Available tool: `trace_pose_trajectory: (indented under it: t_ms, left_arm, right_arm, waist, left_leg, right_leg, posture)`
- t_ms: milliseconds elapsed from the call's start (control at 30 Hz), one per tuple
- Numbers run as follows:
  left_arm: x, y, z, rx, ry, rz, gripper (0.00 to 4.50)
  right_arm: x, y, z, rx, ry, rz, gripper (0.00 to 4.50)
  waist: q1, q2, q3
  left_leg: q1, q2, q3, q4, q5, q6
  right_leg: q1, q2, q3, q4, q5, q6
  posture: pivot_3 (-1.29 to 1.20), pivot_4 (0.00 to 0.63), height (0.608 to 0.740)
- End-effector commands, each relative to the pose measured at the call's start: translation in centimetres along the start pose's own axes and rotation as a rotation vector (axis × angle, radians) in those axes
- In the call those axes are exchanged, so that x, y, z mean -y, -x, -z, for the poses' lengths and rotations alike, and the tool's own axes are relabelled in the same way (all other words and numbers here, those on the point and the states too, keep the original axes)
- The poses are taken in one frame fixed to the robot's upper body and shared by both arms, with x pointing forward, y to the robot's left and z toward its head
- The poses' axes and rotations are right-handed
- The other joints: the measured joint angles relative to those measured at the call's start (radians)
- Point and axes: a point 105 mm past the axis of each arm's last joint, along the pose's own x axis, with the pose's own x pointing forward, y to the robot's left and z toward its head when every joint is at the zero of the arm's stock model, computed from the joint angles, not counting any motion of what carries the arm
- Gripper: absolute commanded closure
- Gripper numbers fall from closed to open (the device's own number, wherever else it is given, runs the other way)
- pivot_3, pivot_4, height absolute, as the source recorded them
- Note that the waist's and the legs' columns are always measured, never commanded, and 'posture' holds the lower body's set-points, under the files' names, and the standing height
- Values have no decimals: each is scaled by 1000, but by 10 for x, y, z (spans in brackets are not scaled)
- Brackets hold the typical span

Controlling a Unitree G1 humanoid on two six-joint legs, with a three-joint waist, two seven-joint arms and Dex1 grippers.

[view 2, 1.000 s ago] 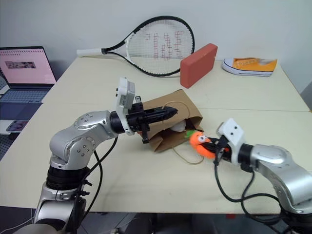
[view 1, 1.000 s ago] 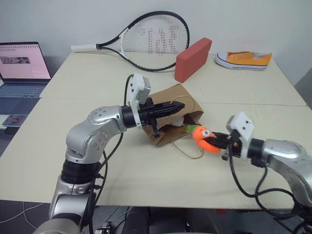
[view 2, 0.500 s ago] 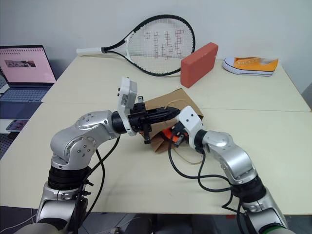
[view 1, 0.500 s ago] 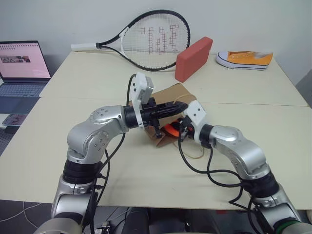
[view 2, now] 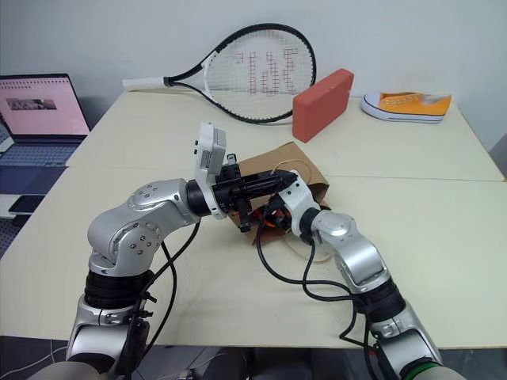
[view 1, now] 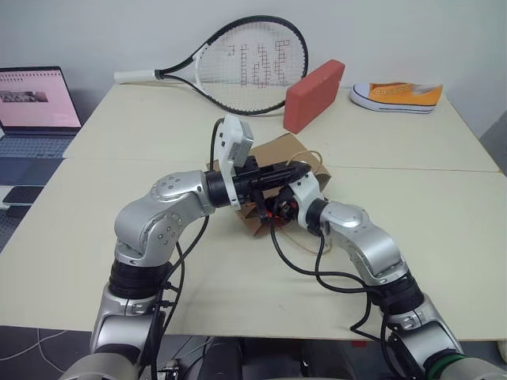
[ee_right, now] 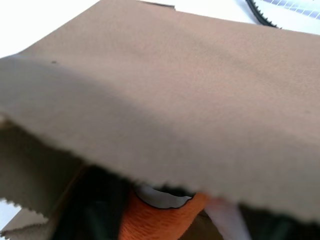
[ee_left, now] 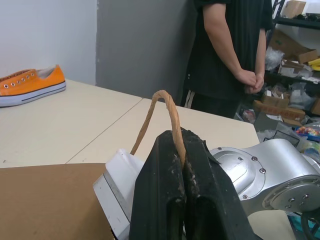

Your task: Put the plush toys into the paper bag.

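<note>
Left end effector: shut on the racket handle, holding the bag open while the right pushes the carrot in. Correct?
Not quite. The left end effector is shut on the bag's paper handle, not the racket; the left wrist view shows it. The right end effector is pushing the carrot in.

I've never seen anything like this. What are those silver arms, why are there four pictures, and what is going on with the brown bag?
They are a humanoid robot's two arms. Two pictures come from cameras in its head, two from cameras on its wrists. On the table lies a paper bag. The left gripper is shut on the bag's handle, holding the mouth up. The right gripper is at the mouth, where the orange carrot toy sits. A racket, red block and sneaker lie behind.
</note>
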Motion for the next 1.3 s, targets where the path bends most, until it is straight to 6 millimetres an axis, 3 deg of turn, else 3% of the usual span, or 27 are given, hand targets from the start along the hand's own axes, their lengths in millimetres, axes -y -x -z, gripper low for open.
trace_pose_trajectory:
  t_ms: [33,467,733,1067,1167,1300]
  left_arm:
    - [1,-2,-10,25,-31,3,4500]
    - [-10,-1,-8,22,-43,-56,4500]
    - [-12,0,-6,14,-55,-70,4500]
    - [-14,0,-6,10,-56,-73,4500]
    - [-15,0,-7,11,-57,-74,4500]
    - [-17,1,-11,25,-48,-78,4500]
  right_arm:
    - [-2,3,-11,58,37,5,133]
    - [-4,17,-13,93,49,-28,10]
    - [-2,54,-18,61,37,-140,10]
    - [-5,114,-12,-24,83,-316,10]
    - [4,127,-3,-65,80,-288,10]
    - [35,128,15,-82,101,-99,10]
  waist:
    - [0,0,0]
    - [-2,0,0]
    - [1,0,0]
    - [4,0,0]
    - [4,0,0]
    - [2,0,0]
  left_leg:
    - [0,0,0,0,0,0]
    - [0,0,0,0,0,0]
    - [0,0,0,0,0,0]
    - [0,0,0,0,0,0]
    - [-1,0,0,0,0,0]
    - [0,0,1,1,0,0]
  right_leg:
    - [0,0,0,0,0,0]
    - [0,0,0,0,0,0]
    - [0,0,0,0,0,0]
    - [0,0,0,-1,0,0]
    - [1,0,0,-1,0,0]
    - [1,0,1,-1,-2,-4]
  posture:
    - [0,150,740]
    - [0,150,740]
    - [0,150,740]
    - [0,150,740]
    - [0,150,740]
    - [0,150,740]
